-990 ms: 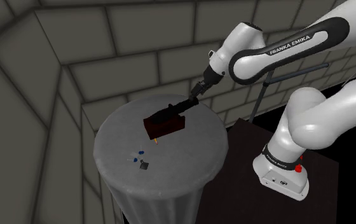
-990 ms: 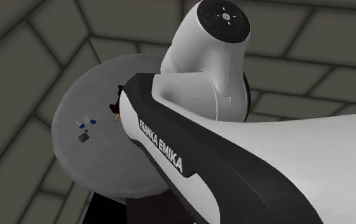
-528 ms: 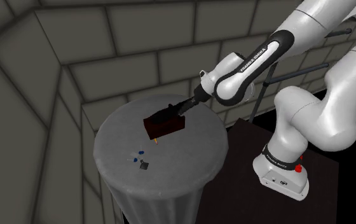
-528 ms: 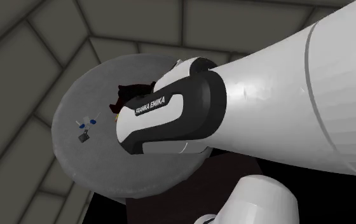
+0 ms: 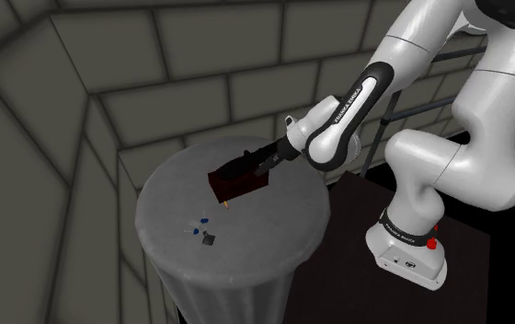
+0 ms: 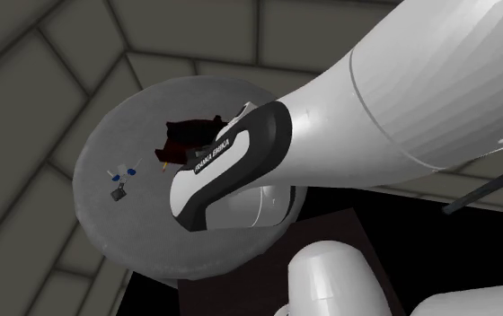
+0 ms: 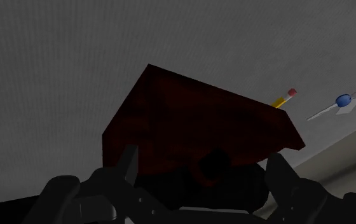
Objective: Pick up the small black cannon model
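Gripper (image 7: 202, 162) at the cannon model (image 5: 235, 177) on a round grey tabletop (image 5: 265, 230).
The cannon model, a dark red body with a black barrel, sits near the tabletop's middle. In the wrist view the black fingers (image 7: 130, 167) are spread apart, one on each side of the barrel. A yellow pencil (image 7: 283, 97) lies just beside the body, and small blue pieces (image 5: 200, 224) rest nearer the tabletop's rim.

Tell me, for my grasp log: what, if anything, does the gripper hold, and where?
Cannot tell: the gripper straddles the cannon model at its black barrel; contact unclear.
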Tool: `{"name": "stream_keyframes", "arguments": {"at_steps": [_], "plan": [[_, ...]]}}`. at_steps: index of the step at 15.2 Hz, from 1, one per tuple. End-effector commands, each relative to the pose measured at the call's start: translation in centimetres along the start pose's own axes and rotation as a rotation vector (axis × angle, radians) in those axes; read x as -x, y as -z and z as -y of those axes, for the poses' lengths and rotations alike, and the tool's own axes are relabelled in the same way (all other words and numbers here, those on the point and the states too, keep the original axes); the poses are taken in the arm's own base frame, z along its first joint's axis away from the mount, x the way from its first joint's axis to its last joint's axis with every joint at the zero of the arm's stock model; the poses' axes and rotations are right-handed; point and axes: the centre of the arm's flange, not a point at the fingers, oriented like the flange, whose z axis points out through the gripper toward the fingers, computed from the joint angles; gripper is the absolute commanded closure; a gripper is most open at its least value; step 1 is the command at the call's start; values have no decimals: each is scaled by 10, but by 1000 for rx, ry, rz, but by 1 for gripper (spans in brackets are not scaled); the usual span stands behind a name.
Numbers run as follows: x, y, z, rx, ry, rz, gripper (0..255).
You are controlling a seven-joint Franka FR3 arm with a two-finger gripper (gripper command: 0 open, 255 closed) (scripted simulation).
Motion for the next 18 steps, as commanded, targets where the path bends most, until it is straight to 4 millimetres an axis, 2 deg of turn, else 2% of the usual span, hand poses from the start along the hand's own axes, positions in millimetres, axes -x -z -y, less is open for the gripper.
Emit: {"name": "stream_keyframes", "arguments": {"at_steps": [1, 2, 3, 12, 18], "plan": [[4, -7, -3, 3, 1, 0, 0], [4, -7, -3, 3, 1, 0, 0], [4, -7, -3, 3, 1, 0, 255], [4, -7, -3, 3, 1, 0, 255], [-14, 18, 5, 3, 1, 0, 255]]}}
